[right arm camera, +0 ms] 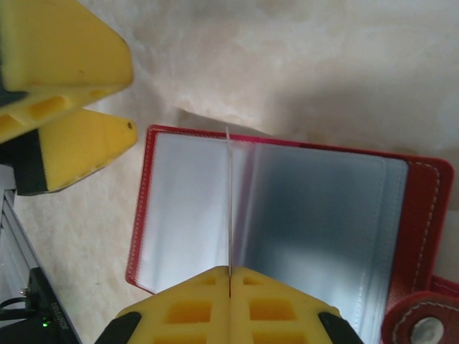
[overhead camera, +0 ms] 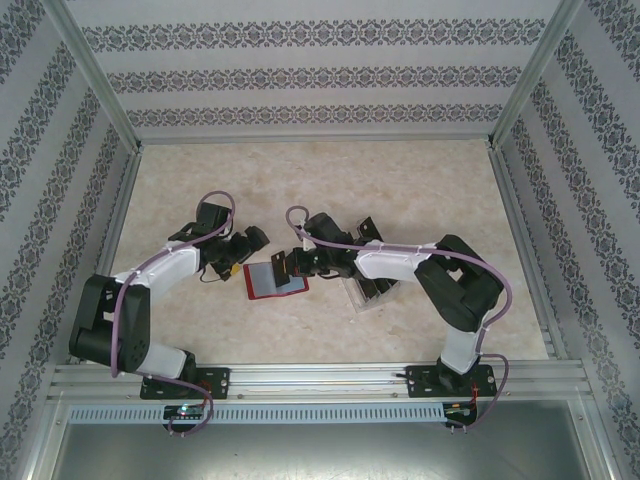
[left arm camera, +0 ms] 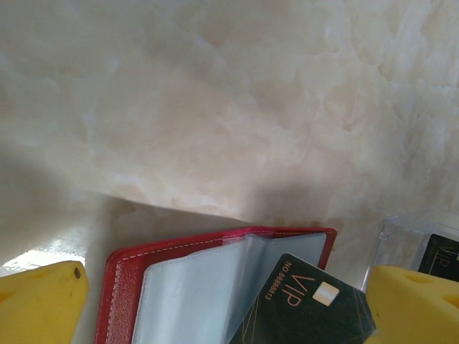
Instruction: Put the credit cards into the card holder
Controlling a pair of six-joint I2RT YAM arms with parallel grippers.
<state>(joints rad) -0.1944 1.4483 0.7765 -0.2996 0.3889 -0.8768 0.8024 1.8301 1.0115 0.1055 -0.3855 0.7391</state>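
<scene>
The card holder [overhead camera: 272, 283] lies open on the table, red outside with pale grey clear pockets [right arm camera: 323, 215], its snap tab [right arm camera: 423, 326] at one end. My right gripper [right arm camera: 229, 276] is shut on one credit card [right arm camera: 229, 201], seen edge-on and standing over the pockets. In the left wrist view that black "VIP" card [left arm camera: 308, 308] slants down to the card holder [left arm camera: 179, 287] beside its fold; whether it sits inside a pocket I cannot tell. My left gripper [left arm camera: 226, 294] stands open just left of the card holder, its yellow fingers [left arm camera: 39, 301] holding nothing.
A clear plastic tray [overhead camera: 372, 292] lies right of the card holder under the right arm, with more dark cards [left arm camera: 439, 256] in it. Metal frame rails [overhead camera: 300, 378] and patterned walls [overhead camera: 300, 75] enclose the marble-look table [overhead camera: 330, 190].
</scene>
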